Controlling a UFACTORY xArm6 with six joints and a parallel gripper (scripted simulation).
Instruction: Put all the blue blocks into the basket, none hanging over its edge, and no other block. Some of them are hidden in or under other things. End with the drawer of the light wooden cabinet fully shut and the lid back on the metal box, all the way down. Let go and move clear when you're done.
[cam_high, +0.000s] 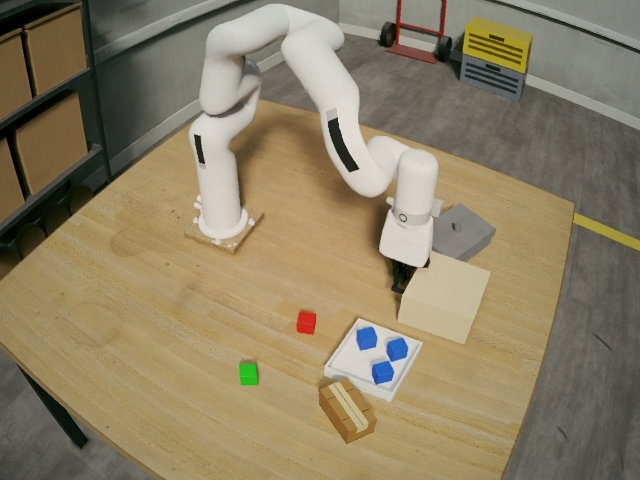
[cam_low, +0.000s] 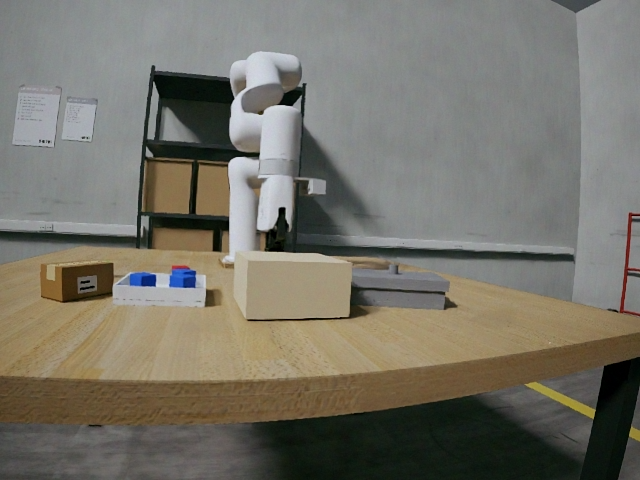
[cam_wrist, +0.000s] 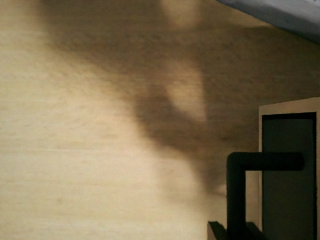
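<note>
My gripper (cam_high: 398, 289) (cam_wrist: 235, 232) is shut on the dark drawer handle (cam_wrist: 236, 192) at the front of the light wooden cabinet (cam_high: 448, 289) (cam_low: 297, 289) (cam_wrist: 261, 137). The drawer front (cam_wrist: 287, 205) sits within the cabinet's opening and no drawer side shows; the drawer looks shut, its inside hidden. Three blue blocks (cam_high: 366, 338) (cam_high: 397, 349) (cam_high: 382, 372) lie inside the white basket (cam_high: 357, 383) (cam_low: 155, 297). The grey metal box (cam_low: 398, 298) stands behind the cabinet in the top view, its knobbed lid (cam_high: 467, 229) (cam_low: 408, 280) on top and looking level.
A red block (cam_high: 306, 322) and a green block (cam_high: 248, 374) lie on the table left of the basket in the top view. A brown cardboard box (cam_high: 347, 410) (cam_low: 77, 280) stands close to the basket's near side. The cabinet and metal box stand close together beside the arm.
</note>
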